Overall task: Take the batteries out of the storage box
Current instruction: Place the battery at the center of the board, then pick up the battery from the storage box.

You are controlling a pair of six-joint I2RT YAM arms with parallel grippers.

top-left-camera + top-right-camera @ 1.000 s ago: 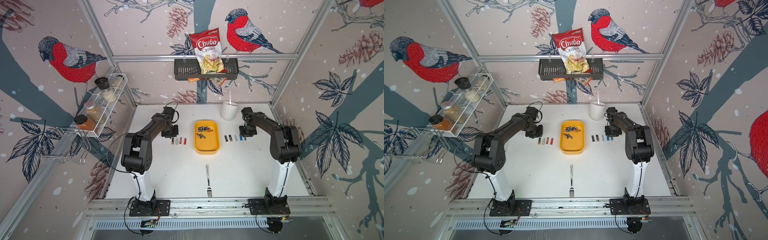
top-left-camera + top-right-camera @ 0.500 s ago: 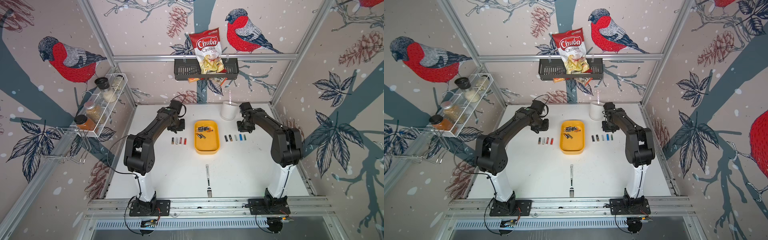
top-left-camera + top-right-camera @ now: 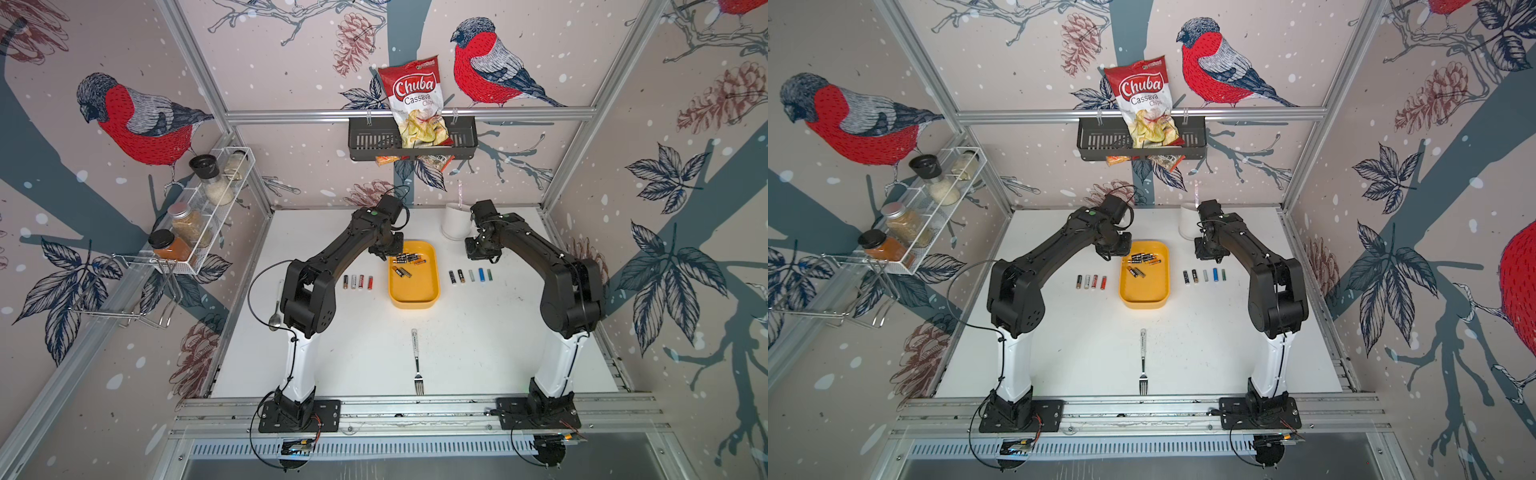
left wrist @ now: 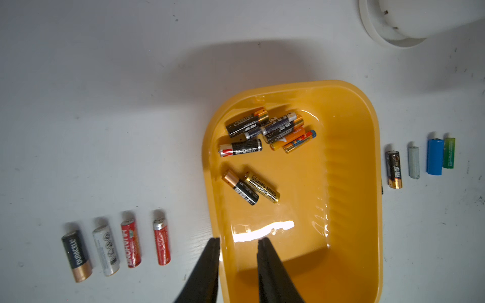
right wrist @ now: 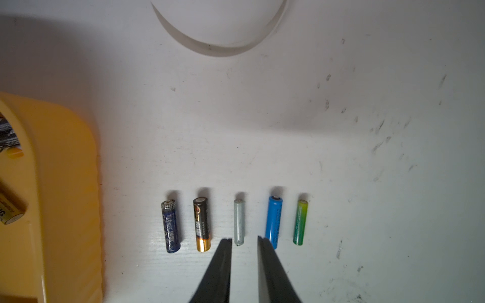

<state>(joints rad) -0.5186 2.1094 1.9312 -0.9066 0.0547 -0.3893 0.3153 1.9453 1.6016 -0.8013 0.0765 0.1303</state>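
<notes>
The yellow storage box (image 3: 415, 297) (image 3: 1144, 295) lies mid-table. Several batteries (image 4: 270, 128) are heaped at its far end, and a pair (image 4: 249, 187) lies nearer its middle. My left gripper (image 4: 238, 240) (image 3: 384, 251) hovers open and empty over the box's far left corner, one finger over the table and one over the box floor (image 4: 341, 210). Left of the box, several batteries (image 3: 357, 281) (image 4: 118, 244) lie in a row. Another row (image 3: 471, 275) (image 5: 236, 223) lies right of it. My right gripper (image 5: 244, 239) (image 3: 482, 251) hangs over that row, jaws narrowly apart and empty.
A white cup (image 3: 455, 222) stands at the back, close to my right wrist. A fork (image 3: 417, 361) lies near the front edge and a spoon (image 3: 276, 311) beside the left arm. A black wall basket (image 3: 365, 141) holds a chips bag; a spice rack (image 3: 199, 216) hangs on the left wall.
My left gripper has moved from the left row of batteries to the far left corner of the storage box. The right gripper has drawn back a little towards the cup.
</notes>
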